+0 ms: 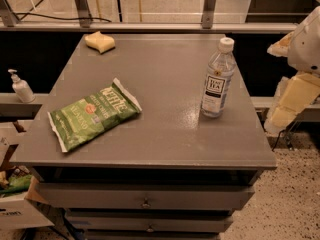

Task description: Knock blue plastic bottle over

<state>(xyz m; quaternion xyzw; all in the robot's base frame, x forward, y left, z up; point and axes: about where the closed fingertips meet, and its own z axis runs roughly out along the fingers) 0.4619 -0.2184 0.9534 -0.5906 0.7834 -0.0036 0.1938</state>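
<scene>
The blue plastic bottle [217, 79] stands upright on the right part of the grey cabinet top [165, 84]. It is clear and faintly bluish, with a white cap and a white-and-dark label. My arm and gripper [292, 99] show as white and cream parts at the right edge of the view. They are beyond the cabinet's right side, apart from the bottle and about level with it.
A green chip bag [92, 114] lies flat on the left front of the top. A yellow sponge [100, 41] sits at the back left. A small white pump-dispenser bottle [21, 86] stands on a ledge to the left. A metal railing [150, 26] runs behind. Drawers are below.
</scene>
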